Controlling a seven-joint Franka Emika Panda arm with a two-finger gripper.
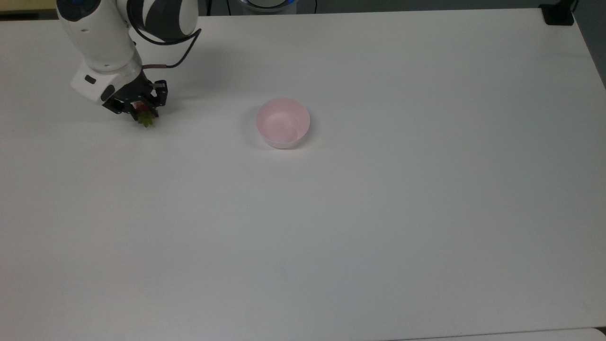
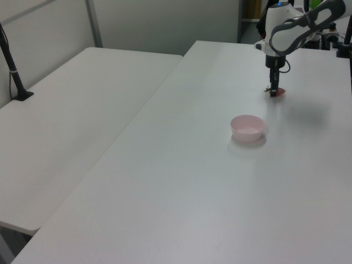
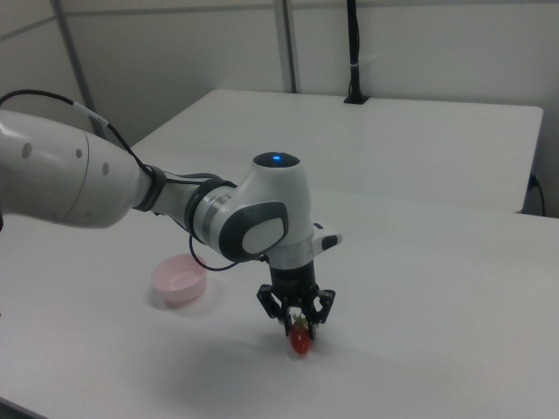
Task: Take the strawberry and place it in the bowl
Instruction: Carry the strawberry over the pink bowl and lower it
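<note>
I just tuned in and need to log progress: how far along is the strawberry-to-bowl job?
Done: the black two-finger gripper is down over the small red strawberry. In hand: its fingers straddle the berry, which lies on the white table; no closed grasp shows. Left: closing, lifting, carrying it to the empty pale pink round bowl and releasing it.

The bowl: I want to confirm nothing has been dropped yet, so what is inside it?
Nothing lies in the bowl; its pink floor is bare. The strawberry sits under the hand.
</note>
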